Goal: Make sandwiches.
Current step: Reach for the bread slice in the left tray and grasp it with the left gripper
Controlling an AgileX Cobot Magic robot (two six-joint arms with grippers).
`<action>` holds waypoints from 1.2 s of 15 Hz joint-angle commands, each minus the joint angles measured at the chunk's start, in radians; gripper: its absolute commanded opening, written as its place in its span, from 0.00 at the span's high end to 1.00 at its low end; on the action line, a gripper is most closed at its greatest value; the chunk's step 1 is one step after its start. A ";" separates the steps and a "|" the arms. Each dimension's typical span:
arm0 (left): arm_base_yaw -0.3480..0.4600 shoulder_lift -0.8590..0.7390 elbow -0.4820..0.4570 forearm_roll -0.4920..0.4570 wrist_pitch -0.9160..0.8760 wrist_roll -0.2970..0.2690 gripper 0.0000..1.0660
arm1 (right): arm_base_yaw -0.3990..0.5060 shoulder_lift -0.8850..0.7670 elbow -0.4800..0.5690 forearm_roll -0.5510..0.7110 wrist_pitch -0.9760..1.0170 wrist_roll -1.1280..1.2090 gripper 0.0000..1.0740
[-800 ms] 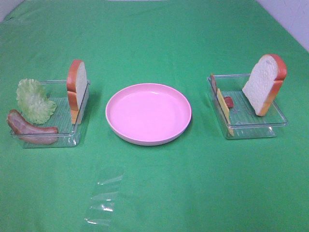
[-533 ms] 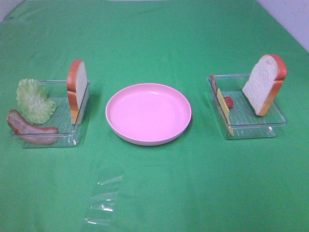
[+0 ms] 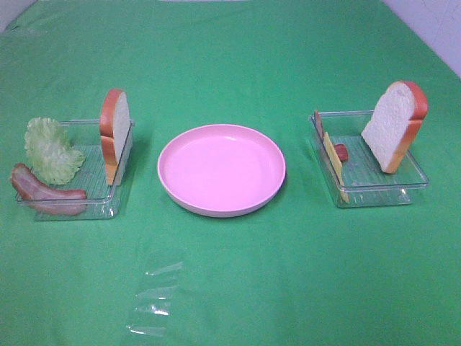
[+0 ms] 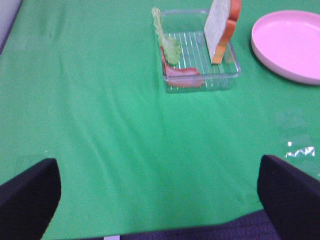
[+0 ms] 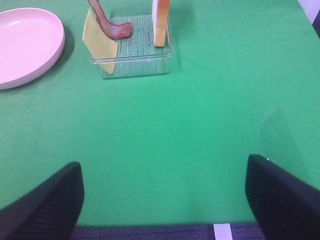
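Both hands wait at the near edge of the desk, touching nothing. The left hand has its two dark fingers spread wide over bare green cloth, and the right hand is likewise apart and empty.

Every sandwich piece sits in a tray, and the pink plate between the trays holds nothing. In the left tray lie the lettuce and a bacon strip, and the left bread slice stands on edge against the wall nearest the plate. In the right tray the right bread slice leans upright. The cheese slice is propped against the plate-side wall, with a small bacon piece beside it.

These toy pieces are probably light and somewhat rubbery. Each bread slice looks thick and firm, so pinching across its faces near the raised top crust seems safest. The cheese is thin and may flex, so its free upper edge is the place to grip. The clear trays look light and could slide if nudged.
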 commanded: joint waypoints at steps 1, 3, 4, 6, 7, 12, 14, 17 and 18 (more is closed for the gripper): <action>-0.005 0.303 -0.142 0.003 0.028 0.073 0.04 | 0.000 -0.026 0.002 -0.003 -0.009 0.009 0.22; -0.005 0.579 -0.294 -0.004 0.063 0.057 0.04 | 0.000 -0.026 0.002 -0.003 -0.009 0.009 0.22; -0.005 0.727 -0.379 -0.004 0.101 0.025 0.04 | 0.000 -0.026 0.002 -0.003 -0.009 0.009 0.22; -0.005 0.907 -0.517 -0.002 0.181 0.005 0.04 | 0.000 -0.026 0.002 -0.003 -0.009 0.009 0.22; -0.005 1.025 -0.601 -0.002 0.180 0.001 0.04 | 0.000 -0.026 0.002 -0.003 -0.009 0.009 0.22; -0.046 1.415 -0.907 0.031 0.180 -0.008 0.04 | 0.000 -0.026 0.002 -0.003 -0.009 0.009 0.22; -0.151 1.574 -1.043 0.072 0.180 -0.105 0.04 | 0.000 -0.026 0.002 -0.003 -0.009 0.009 0.22; -0.261 1.760 -1.180 0.057 0.180 -0.161 0.04 | 0.000 -0.026 0.002 -0.003 -0.009 0.009 0.22; -0.290 1.807 -1.214 0.058 0.180 -0.174 0.04 | 0.000 -0.026 0.002 -0.003 -0.009 0.009 0.22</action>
